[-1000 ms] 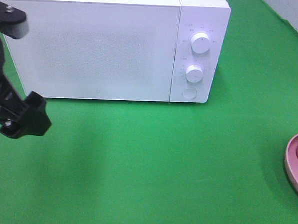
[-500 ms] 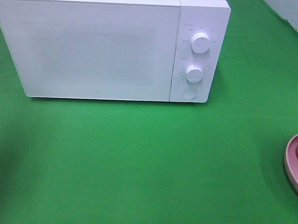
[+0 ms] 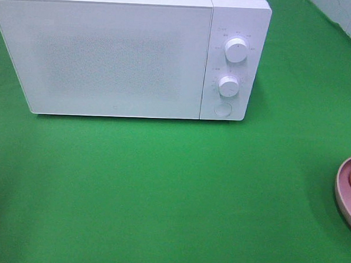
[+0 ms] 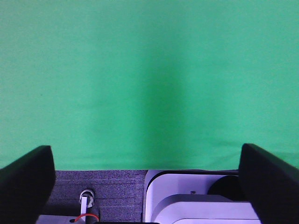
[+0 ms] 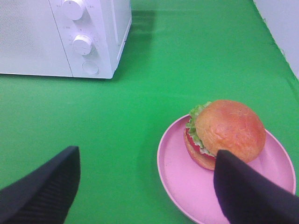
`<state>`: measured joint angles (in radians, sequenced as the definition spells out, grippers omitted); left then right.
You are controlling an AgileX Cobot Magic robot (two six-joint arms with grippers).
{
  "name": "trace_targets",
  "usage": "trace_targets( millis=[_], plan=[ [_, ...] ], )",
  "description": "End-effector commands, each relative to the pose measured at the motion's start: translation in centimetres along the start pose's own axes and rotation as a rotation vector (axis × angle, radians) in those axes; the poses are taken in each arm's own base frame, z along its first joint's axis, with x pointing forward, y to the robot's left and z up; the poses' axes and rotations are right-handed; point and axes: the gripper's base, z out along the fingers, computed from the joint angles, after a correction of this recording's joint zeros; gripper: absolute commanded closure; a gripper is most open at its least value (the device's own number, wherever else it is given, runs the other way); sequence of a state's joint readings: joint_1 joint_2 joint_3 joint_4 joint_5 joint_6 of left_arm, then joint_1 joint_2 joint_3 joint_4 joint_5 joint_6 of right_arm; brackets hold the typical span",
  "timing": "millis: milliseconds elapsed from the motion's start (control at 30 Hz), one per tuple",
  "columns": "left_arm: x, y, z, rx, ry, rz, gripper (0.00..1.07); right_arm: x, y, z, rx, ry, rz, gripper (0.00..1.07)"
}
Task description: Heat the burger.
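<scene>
burger point(image 5: 225, 132) on pink plate point(image 5: 177, 172) | microwave point(image 3: 121, 52) door closed | both pincers apart, empty

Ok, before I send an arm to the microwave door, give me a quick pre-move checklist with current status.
1. Microwave door shut, must open first: not ok for loading.
2. Burger sitting whole on the pink plate: ok.
3. Left gripper open and empty: ok.
4. Right gripper open, empty, near the burger: ok.
5. Green cloth in front of the door free of objects: ok.
6. Microwave interior empty: cannot tell, door is opaque.
</scene>
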<state>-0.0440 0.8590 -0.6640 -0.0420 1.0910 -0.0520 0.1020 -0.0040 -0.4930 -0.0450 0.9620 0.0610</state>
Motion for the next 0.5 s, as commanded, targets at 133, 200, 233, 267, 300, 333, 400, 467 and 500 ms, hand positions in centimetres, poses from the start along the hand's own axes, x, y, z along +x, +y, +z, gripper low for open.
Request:
trace_targets(
  millis=[133,200,233,267,300,333,400,467,500],
  plan=[
    [3.7,0.1,-0.3,0.032,-0.130,-0.010,0.07,0.2,0.0,-0.4,0.006,-0.032,0.013,0.31],
    [4.5,0.2,-0.9,0.028,-0.178,-0.003,0.07,0.2,0.0,-0.4,0.006,-0.032,0.013,0.31],
    [4.5,0.2,-0.9,0.028,-0.178,-0.003,0.07,0.2,0.0,-0.4,0.006,-0.032,0.013,0.31],
    [5.1,0.3,-1.7,0.023,-0.241,0.004,0.07,0.2,0.0,-0.4,0.006,-0.032,0.013,0.31],
    [5.1,0.3,-1.7,0.023,-0.241,0.004,0.07,0.2,0.0,-0.4,0.006,-0.032,0.013,0.31],
    [5.4,0.3,-2.0,0.025,-0.266,0.005,0.07,0.2,0.0,-0.4,0.006,-0.032,0.013,0.31],
    [6.1,0.3,-2.7,0.029,-0.325,0.008,0.07,0.2,0.0,-0.4,0.006,-0.032,0.013,0.31],
    [6.8,0.3,-3.2,0.033,-0.375,0.010,0.07,0.2,0.0,-0.4,0.006,-0.032,0.013,0.31],
    [7.4,0.4,-3.8,0.033,-0.426,0.013,0.07,0.2,0.0,-0.4,0.006,-0.032,0.013,0.31]
  ],
)
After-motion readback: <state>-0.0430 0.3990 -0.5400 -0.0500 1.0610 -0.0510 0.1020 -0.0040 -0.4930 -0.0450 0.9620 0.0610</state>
